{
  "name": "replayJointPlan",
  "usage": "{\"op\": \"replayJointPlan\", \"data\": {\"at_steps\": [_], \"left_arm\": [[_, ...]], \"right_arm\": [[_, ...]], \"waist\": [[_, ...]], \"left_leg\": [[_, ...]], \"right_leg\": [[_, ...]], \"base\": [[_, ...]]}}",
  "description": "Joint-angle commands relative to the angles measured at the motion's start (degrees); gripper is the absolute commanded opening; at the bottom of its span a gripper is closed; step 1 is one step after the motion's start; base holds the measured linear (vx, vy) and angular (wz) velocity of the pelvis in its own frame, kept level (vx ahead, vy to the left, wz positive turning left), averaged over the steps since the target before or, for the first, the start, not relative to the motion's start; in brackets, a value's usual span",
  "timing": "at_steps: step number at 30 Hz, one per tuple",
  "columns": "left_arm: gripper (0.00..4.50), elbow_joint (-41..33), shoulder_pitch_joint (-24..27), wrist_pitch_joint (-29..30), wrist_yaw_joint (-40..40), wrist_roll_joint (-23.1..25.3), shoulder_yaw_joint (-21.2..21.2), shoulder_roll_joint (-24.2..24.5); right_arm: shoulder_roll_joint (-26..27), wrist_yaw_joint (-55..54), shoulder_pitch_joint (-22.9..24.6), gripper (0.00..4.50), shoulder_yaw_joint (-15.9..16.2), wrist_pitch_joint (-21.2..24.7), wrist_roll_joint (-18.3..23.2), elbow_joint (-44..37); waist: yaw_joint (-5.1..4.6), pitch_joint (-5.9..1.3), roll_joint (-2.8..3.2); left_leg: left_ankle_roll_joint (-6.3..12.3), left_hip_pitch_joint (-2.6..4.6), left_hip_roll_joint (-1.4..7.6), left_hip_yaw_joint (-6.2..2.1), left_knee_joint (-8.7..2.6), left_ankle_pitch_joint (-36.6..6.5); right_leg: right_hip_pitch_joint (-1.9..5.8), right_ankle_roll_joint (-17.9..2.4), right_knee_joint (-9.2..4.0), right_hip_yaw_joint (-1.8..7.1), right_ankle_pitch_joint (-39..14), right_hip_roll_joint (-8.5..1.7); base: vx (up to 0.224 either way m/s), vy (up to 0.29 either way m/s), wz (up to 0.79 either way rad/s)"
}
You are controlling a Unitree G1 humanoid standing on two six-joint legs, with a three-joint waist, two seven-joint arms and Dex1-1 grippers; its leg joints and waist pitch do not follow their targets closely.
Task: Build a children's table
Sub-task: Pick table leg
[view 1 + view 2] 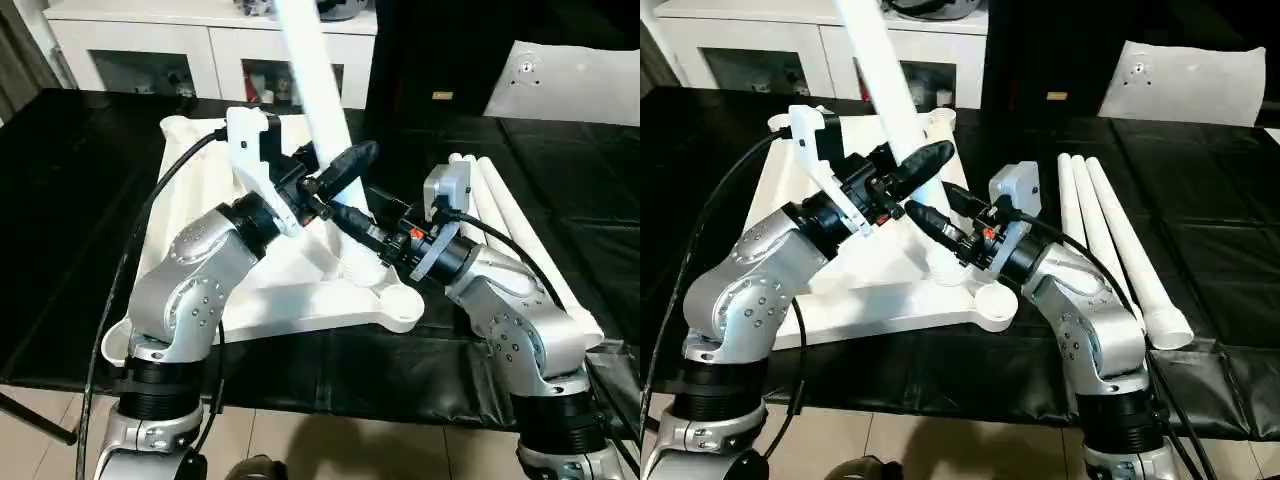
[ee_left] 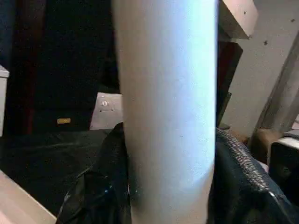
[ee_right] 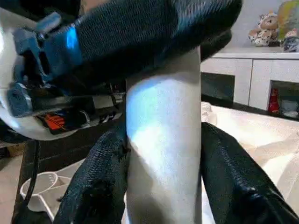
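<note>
Clamped by both the left pincer (image 1: 908, 168) and right pincer (image 1: 930, 222), the leg (image 1: 895, 110) is apparently half-seated; tilting toward eleven o'clock risks jamming the socket (image 1: 945, 268).

A: How many legs are counted?
B: Four: one leg (image 1: 880, 85) standing tilted on the top (image 1: 790, 200), three legs (image 1: 1110, 235) laid side by side on the black table (image 1: 1220, 260).

A: And tops?
B: One white top is seen.

A: How many grippers are counted?
B: Two: the left gripper (image 1: 912, 165) and the right gripper (image 1: 930, 222), each with two black fingers.

A: What else is counted?
B: One cabinet (image 1: 770, 45), one board (image 1: 1190, 80), and two soft toys (image 3: 275, 30) in the right wrist view.
</note>
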Motion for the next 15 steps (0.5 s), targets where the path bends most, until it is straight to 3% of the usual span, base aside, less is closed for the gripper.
{"op": "replayJointPlan", "data": {"at_steps": [1,8,13,14,15], "left_arm": [[1.96,-1.14,0.44,1.51,0.39,-1.56,-0.24,-0.71],[1.88,0.05,-0.62,4.51,4.93,-5.37,3.40,-3.61],[1.88,1.52,-2.01,5.18,7.64,-4.06,4.54,-3.49],[1.88,2.32,-2.51,5.80,8.31,-3.31,4.70,-2.75],[1.88,2.32,-2.51,5.80,8.31,-3.31,4.70,-2.75]], "right_arm": [[-0.34,-0.15,-0.27,1.86,0.01,-0.96,-0.61,0.60],[-0.55,-0.81,-0.61,1.85,0.17,-1.80,-1.03,0.89],[-0.91,-1.26,-0.64,1.85,0.66,-1.85,-1.69,0.50],[-0.75,-1.08,-0.57,2.40,0.63,-0.82,-0.83,0.17],[-0.75,-1.08,-0.57,2.54,0.63,-0.82,-0.83,0.17]], "waist": [[-0.12,-3.78,-0.06],[-0.12,-3.76,-0.14],[-0.09,-3.75,-0.25],[-0.08,-3.79,-0.29],[-0.10,-3.79,-0.27]], "left_leg": [[0.04,1.76,6.96,-2.97,-4.58,-11.23],[0.28,1.68,6.89,-2.92,-4.43,-11.13],[1.08,1.70,6.85,-2.91,-4.38,-10.26],[1.14,1.70,6.84,-2.96,-4.37,-10.19],[1.21,1.70,6.83,-2.93,-4.36,-10.07]], "right_leg": [[1.76,-13.24,-4.23,3.21,-2.58,-6.24],[1.86,-13.68,-4.28,3.27,-2.74,-6.30],[1.80,-13.21,-4.37,3.23,-2.98,-6.16],[1.87,-13.06,-4.31,3.21,-3.10,-6.16],[1.85,-13.07,-4.32,3.22,-3.02,-6.16]], "base": [[0.000,0.000,0.00],[0.000,0.000,0.00],[0.000,0.000,0.00],[0.000,0.000,0.00],[0.000,0.000,0.00]]}}
